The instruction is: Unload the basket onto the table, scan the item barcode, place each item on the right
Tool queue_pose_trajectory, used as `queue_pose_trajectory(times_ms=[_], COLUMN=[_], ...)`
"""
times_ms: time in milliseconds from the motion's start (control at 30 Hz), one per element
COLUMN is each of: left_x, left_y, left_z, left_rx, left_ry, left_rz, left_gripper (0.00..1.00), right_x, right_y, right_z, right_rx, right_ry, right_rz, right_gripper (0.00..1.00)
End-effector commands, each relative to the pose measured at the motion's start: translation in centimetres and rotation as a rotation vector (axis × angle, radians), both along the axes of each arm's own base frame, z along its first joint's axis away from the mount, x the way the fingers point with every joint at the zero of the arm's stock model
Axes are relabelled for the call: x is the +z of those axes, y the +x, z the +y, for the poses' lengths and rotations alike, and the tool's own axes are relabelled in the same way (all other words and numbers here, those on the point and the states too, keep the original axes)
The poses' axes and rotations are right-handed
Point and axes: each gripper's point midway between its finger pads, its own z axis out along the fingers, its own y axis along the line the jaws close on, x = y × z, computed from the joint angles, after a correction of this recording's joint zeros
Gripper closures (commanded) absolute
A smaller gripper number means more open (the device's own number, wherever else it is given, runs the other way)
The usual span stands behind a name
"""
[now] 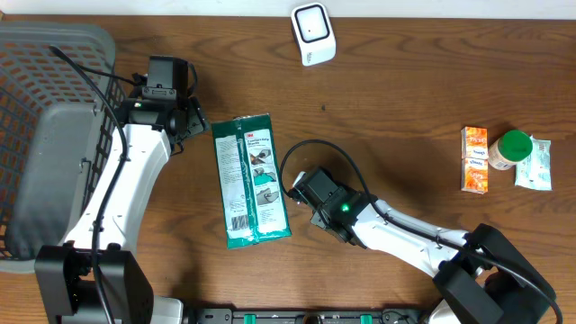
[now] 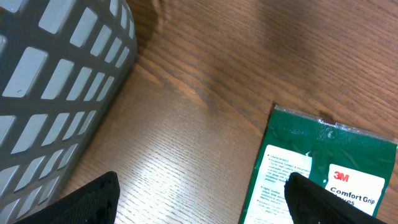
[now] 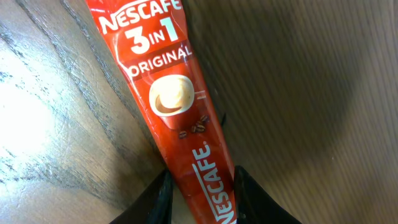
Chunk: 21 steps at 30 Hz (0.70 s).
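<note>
Closes right jaws around Nescafe sachet (image 3: 180, 112) down at the tabletop; holds left jaws spread beside green packet (image 2: 323, 134).

Red coffee sachet (image 3: 180, 124); green packet (image 1: 252, 180); grey lattice basket (image 1: 90, 38).

You've got a grey basket (image 1: 36, 40) filling the left edge. A green 3M packet (image 1: 252, 180) lies flat, left of centre. At far right, orange boxes (image 1: 475, 144), a green-capped bottle (image 1: 508, 150) and a white sachet (image 1: 535, 166) are clustered together.
</note>
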Motion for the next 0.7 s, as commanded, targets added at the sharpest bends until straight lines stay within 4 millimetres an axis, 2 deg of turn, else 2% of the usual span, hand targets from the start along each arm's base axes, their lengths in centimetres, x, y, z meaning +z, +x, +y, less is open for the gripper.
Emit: queue_pose_trajectory(times_ms=[0, 400, 500, 600, 633, 667], left_x=[0.2, 0.2, 0.2, 0.2, 0.2, 0.2], left_y=[0.0, 0.0, 0.0, 0.0, 0.0, 0.0], left_z=[0.3, 0.3, 0.3, 0.3, 0.3, 0.3], left_rx=[-0.002, -0.002, -0.002, -0.002, -0.002, -0.002], left_ry=[0.020, 0.020, 0.019, 0.020, 0.019, 0.019], left_rz=[-0.001, -0.001, -0.001, -0.001, -0.001, -0.001], left_gripper=[0.15, 0.15, 0.15, 0.15, 0.15, 0.15], right_x=[-3.2, -3.3, -2.3, -0.7, -0.2, 0.2], right_y=[-3.4, -4.2, -4.5, -4.6, -4.7, -4.7], right_z=[-1.8, -1.0, -0.2, 1.1, 1.6, 1.9], right_rx=[0.035, 0.052, 0.056, 0.048, 0.049, 0.046], right_ry=[-0.063, -0.015, 0.016, 0.106, 0.145, 0.176], right_rz=[0.145, 0.199, 0.235, 0.292, 0.314, 0.328], right_gripper=[0.72, 0.74, 0.75, 0.85, 0.96, 0.99])
